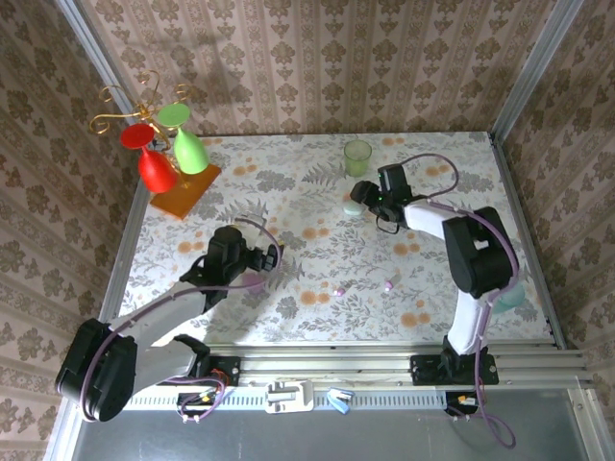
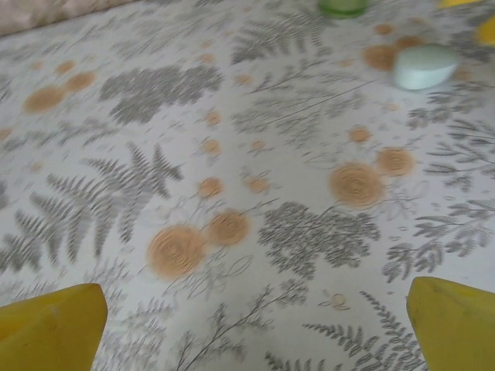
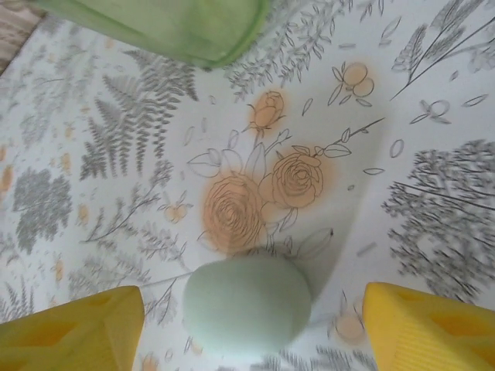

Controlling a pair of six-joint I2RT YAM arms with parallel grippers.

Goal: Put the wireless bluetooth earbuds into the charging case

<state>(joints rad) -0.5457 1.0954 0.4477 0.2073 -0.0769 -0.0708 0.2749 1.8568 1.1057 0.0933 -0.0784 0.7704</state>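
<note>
The right claw (image 3: pixel 251 325) straddles the mint-green oval case (image 3: pixel 247 294), open and empty like the left claw (image 2: pixel 259 317); both tiny earbuds (image 1: pixel 338 290) lie on the tabletop (image 1: pixel 288 192) nearer the front edge than both claws, probably light, slick, roll-prone, best pinched across their rounded bodies.

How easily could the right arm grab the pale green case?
Probably easily, yes: the pale green case sits inside the open right tool, with a gap on each side and nothing blocking it.
</note>
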